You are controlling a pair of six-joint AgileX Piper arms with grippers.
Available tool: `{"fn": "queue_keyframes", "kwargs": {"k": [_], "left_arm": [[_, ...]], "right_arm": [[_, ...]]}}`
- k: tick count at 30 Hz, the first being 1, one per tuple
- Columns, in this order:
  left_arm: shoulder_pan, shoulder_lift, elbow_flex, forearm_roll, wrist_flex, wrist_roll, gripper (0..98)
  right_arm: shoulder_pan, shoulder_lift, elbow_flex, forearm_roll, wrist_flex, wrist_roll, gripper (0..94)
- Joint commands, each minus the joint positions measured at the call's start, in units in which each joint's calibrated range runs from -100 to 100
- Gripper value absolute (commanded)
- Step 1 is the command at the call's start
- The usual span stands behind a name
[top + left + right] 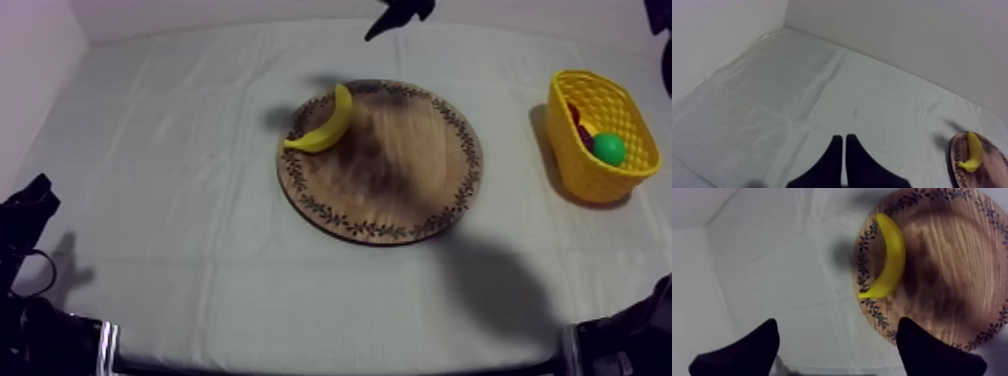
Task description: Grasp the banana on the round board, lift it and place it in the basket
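We see the banana (325, 122) lying on the wooden board (400, 190) along its left rim, its long axis slanting from the far end to the near-left end. Our right gripper (837, 333) faces it, fingers wide apart; our left gripper (843, 140) makes a narrow wedge.

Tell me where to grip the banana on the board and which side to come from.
Grip the banana at its thick middle, from straight above. It lies flat on the wooden board near the rim, so set the open jaws of the right gripper across its narrow width, not along its curve.
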Motion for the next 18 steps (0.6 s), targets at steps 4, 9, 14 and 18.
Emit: {"fn": "queue_keyframes", "kwargs": {"k": [4,9,14,18], "left_arm": [[0.0,0.0,0.0,-0.01,0.0,0.0,0.1],[0.0,0.0,0.0,-0.01,0.0,0.0,0.1],[0.0,0.0,0.0,-0.01,0.0,0.0,0.1],[0.0,0.0,0.0,-0.01,0.0,0.0,0.1]], "right_arm": [[0.6,3.0,4.8,-0.2,-2.2,0.7,77.7],[0.8,7.0,7.2,-0.7,-3.8,1.3,77.8],[0.8,10.9,7.5,-0.9,-4.7,1.6,77.6],[0.5,13.8,6.7,-0.6,-5.5,1.7,76.9]]}}
